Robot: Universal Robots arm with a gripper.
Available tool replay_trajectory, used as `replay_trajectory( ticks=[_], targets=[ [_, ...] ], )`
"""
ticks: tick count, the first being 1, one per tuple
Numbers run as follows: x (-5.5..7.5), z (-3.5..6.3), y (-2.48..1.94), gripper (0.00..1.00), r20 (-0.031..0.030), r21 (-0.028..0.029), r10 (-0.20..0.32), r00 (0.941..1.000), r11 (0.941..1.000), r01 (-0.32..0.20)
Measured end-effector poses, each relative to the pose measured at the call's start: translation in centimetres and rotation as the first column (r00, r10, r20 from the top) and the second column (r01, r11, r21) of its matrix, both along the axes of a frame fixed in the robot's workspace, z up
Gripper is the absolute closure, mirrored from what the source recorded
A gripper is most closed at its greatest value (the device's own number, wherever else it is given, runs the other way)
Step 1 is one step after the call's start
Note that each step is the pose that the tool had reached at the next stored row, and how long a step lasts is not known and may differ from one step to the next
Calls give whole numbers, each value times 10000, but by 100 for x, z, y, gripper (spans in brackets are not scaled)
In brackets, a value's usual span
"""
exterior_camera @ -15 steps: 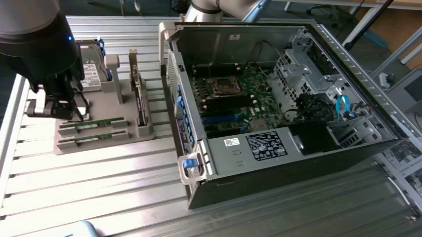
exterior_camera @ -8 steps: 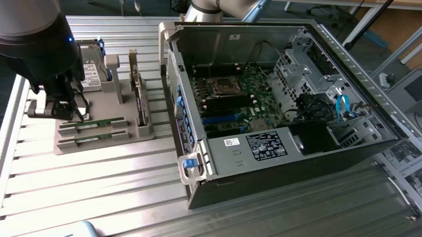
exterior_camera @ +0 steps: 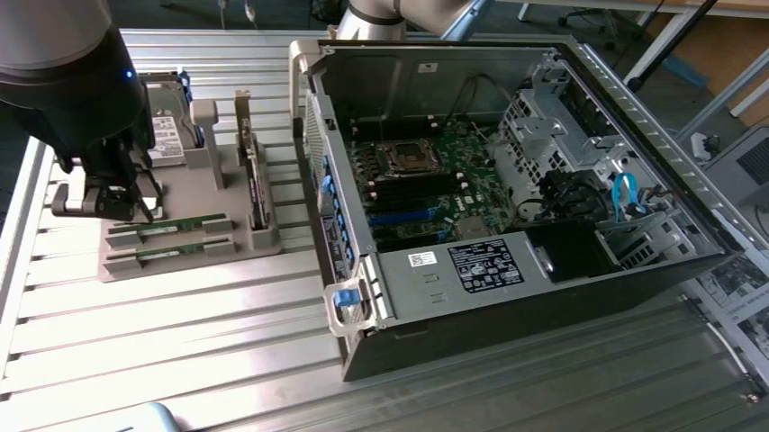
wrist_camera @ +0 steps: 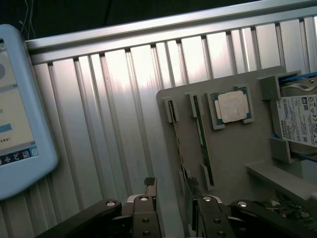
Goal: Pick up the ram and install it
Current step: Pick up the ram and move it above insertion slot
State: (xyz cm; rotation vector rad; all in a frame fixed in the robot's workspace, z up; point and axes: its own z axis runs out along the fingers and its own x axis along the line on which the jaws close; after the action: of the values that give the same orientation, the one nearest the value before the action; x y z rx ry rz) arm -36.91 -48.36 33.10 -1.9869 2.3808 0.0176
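Two thin green ram sticks (exterior_camera: 168,225) (exterior_camera: 168,255) lie side by side in slots of a grey holder tray (exterior_camera: 222,256) at the exterior view's left. In the wrist view the same two sticks (wrist_camera: 177,134) (wrist_camera: 203,141) run lengthwise toward my fingers (wrist_camera: 150,191). My gripper (exterior_camera: 114,202) (wrist_camera: 171,193) hangs open just above the sticks' end at the tray's left edge, holding nothing. The stick nearer the tray's edge points into the gap between the jaws. The open computer case (exterior_camera: 505,297) shows its motherboard (exterior_camera: 420,180) with blue and black memory slots (exterior_camera: 402,216).
On the tray, a square silver processor chip (wrist_camera: 233,106) sits beside the sticks and a hard drive (wrist_camera: 297,119) (exterior_camera: 168,135) with a white label stands beyond it. A light-blue tablet (wrist_camera: 20,114) lies on the ribbed metal table (exterior_camera: 180,342). The case's wall (exterior_camera: 319,180) rises right of the tray.
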Motion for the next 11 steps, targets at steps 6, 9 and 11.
replay_trajectory(
  ticks=[6,9,11],
  targets=[
    [0,-16,0,64,0,0,0,10000,10000,0],
    [0,-23,0,64,0,0,0,10000,10000,0],
    [0,-30,0,64,0,0,0,10000,10000,0]
  ],
)
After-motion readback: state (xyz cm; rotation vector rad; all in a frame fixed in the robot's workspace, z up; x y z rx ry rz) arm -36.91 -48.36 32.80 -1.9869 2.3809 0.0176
